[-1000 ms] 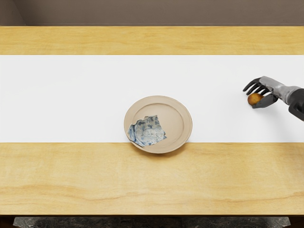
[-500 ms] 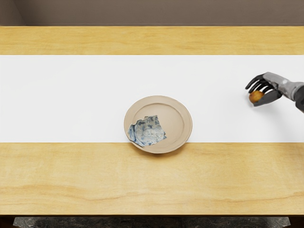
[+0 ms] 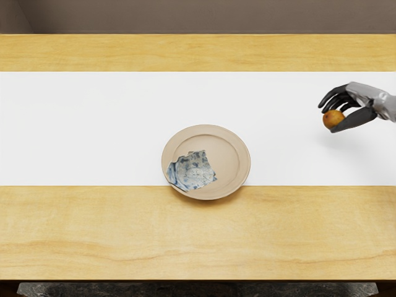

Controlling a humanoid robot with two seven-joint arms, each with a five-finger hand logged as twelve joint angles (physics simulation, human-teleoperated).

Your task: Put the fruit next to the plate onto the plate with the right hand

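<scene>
Wooden table (image 3: 198,229), light grain, with a broad white runner (image 3: 93,124) laid across its full width; a dark wall strip shows beyond the far edge.

Item 1: the fruit (image 3: 333,119). It is small, round and orange-yellow, over the runner close to the picture's right edge. It is well apart from the plate, to the plate's right and somewhat farther back. It is not on the plate.

Item 2: the right hand (image 3: 350,106), its arm entering from the right edge. The fruit sits at the hand's fingertip end, on the side facing the plate. The dark fingers (image 3: 331,97) arch over the top and far side of the fruit, and the thumb (image 3: 359,117) lies along its near, lower side. The hand is partly curled and closed around the fruit. Whether the fruit is clear of the runner cannot be judged from this view.

Item 3: the plate (image 3: 234,154). It is round and beige, near the table's middle, straddling the runner's near edge so that its near rim lies over bare wood. A blue-and-white mottled patch (image 3: 190,171) covers its near-left portion.
</scene>
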